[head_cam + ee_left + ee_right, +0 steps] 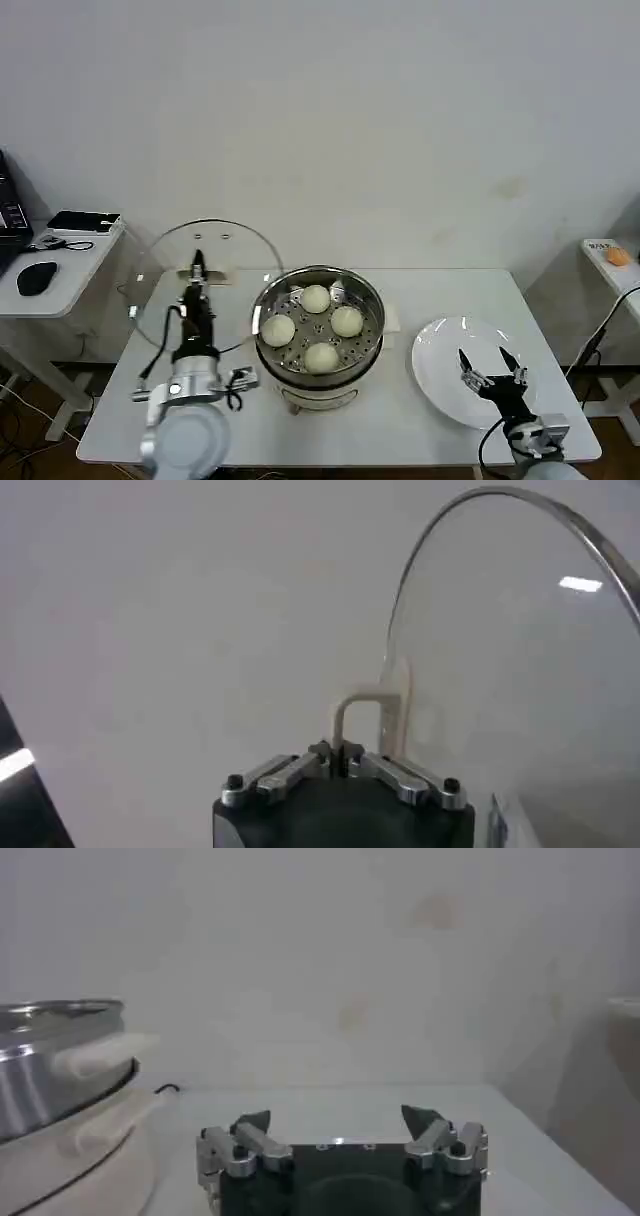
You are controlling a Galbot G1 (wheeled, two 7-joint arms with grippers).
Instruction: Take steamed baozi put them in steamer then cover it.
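We've got all 4 baozi (316,298) sitting in the steamer (319,335) mid-table. Left gripper (198,270) is clamped on the cover (200,283) handle, holding it upright (just left of the steamer). Right gripper (493,378) hangs spread apart over the white plate (440,350).

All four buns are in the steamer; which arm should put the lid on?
Left. The left gripper is shut on the lid handle, holding it just left of the steamer. The right gripper is open over the plate.
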